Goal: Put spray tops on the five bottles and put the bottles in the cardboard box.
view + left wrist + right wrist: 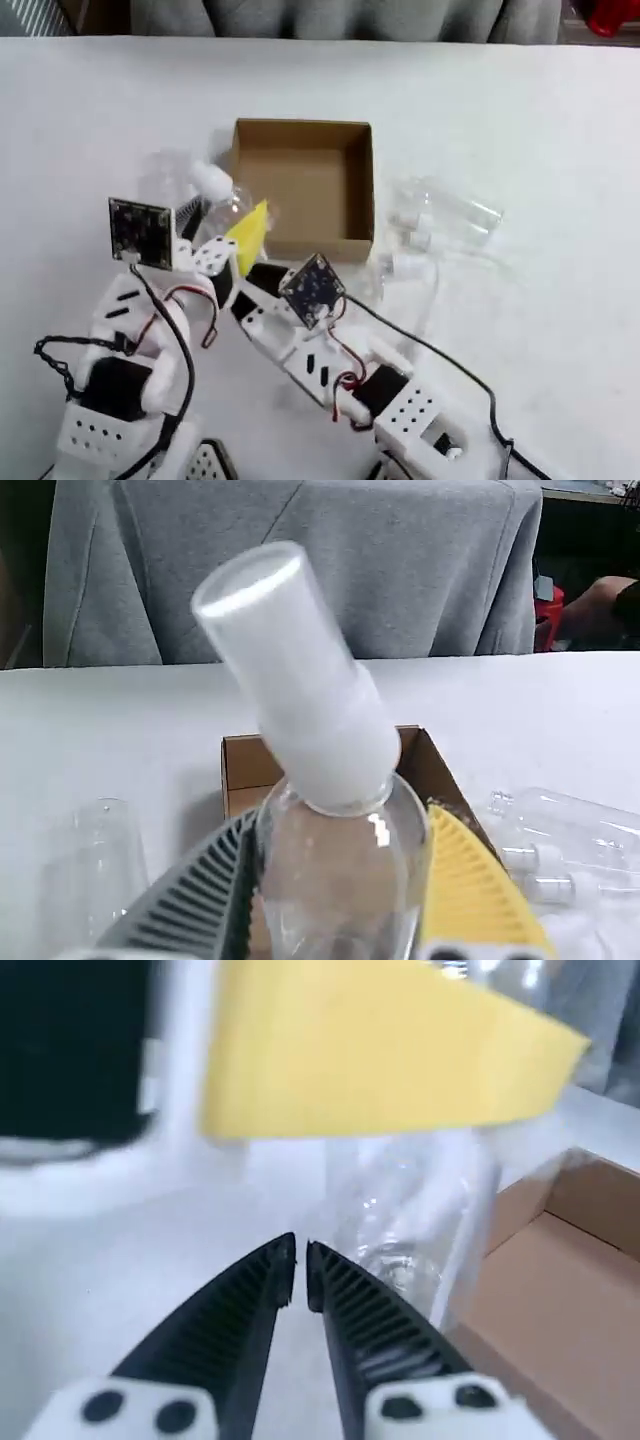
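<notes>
- Clear, glossy plastic bottle (335, 870), topped by a smooth white cylindrical spray top (300, 680) that sits tilted, is clenched in the left end effector (338, 880), just beside the cardboard box (300, 125);
- right end effector (298, 1260) is pinched closed on nothing, near that bottle;
- likely step: boxing this capped bottle; the next move calls for clearing the box's stiff wall, then letting go;
- other transparent bottles (445, 220) lie on the white bench (520, 120), right of the box.
</notes>
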Robot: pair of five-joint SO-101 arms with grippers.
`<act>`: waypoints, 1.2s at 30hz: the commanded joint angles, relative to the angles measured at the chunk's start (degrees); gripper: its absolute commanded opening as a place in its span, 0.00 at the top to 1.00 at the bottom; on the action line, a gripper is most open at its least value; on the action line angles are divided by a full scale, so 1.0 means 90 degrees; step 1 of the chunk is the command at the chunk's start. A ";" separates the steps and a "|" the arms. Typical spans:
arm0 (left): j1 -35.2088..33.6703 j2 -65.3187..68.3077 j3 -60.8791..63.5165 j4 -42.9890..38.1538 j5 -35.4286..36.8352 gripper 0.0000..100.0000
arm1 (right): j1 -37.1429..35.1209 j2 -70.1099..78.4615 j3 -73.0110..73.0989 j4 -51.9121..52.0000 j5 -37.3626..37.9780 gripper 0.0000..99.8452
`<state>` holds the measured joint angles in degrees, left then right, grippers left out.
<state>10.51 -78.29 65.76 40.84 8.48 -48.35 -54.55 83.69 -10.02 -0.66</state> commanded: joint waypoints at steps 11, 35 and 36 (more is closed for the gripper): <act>0.0063 -0.0103 -0.0098 0.0088 -0.0186 0.98 | 0.0679 0.0024 -0.0078 0.0357 -0.0010 0.98; -0.0552 0.4440 -0.1915 -0.3067 -0.0186 0.98 | 0.1910 0.0024 -0.0137 0.0933 0.0518 0.98; -0.0542 0.4586 -0.1954 -0.3302 -0.0186 0.98 | 0.2056 0.0034 -0.0195 0.0962 0.0518 0.98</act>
<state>5.76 -41.10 53.71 19.12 7.25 -33.14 -54.11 84.13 -1.41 3.65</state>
